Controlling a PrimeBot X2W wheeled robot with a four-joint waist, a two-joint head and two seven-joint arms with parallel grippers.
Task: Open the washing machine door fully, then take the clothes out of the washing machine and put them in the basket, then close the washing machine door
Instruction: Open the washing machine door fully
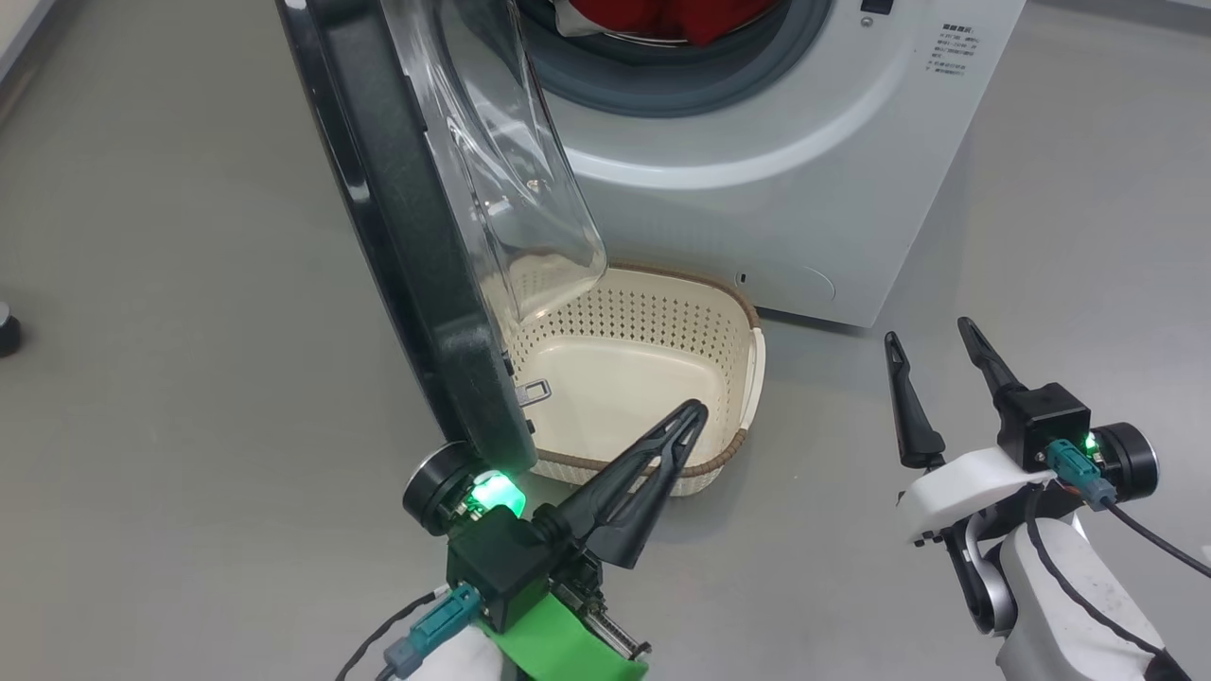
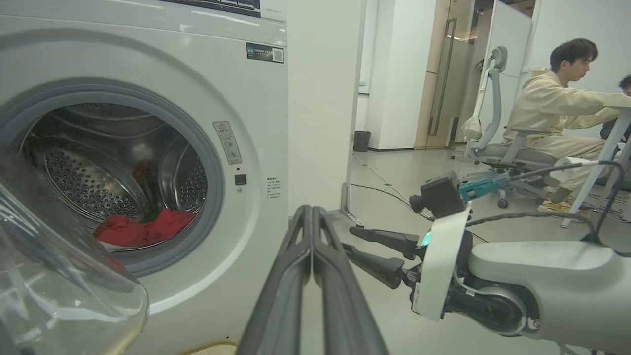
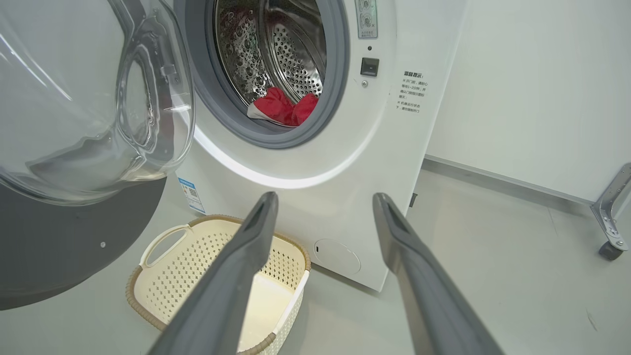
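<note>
The washing machine door (image 1: 407, 236) stands part-open from the white washing machine (image 1: 757, 142), its glass bowl (image 1: 511, 189) overhanging the empty cream basket (image 1: 653, 312) on the floor (image 1: 142, 378). The left gripper (image 1: 695, 411), fingers clenched on nothing, sits just inside the door's edge, likely to push it wider; the right gripper (image 1: 927, 333), jaws spread, faces the red clothes (image 3: 283, 106) in the drum (image 3: 296, 59).

Head downward; wrists toward washing machine (image 2: 256, 148)

Surfaces by the washer
Glossy washing machine (image 3: 305, 162), perforated steel drum (image 3: 296, 64), cloth clothes (image 3: 283, 106), clear-glass washing machine door (image 3: 74, 98), plastic basket (image 3: 162, 291).
</note>
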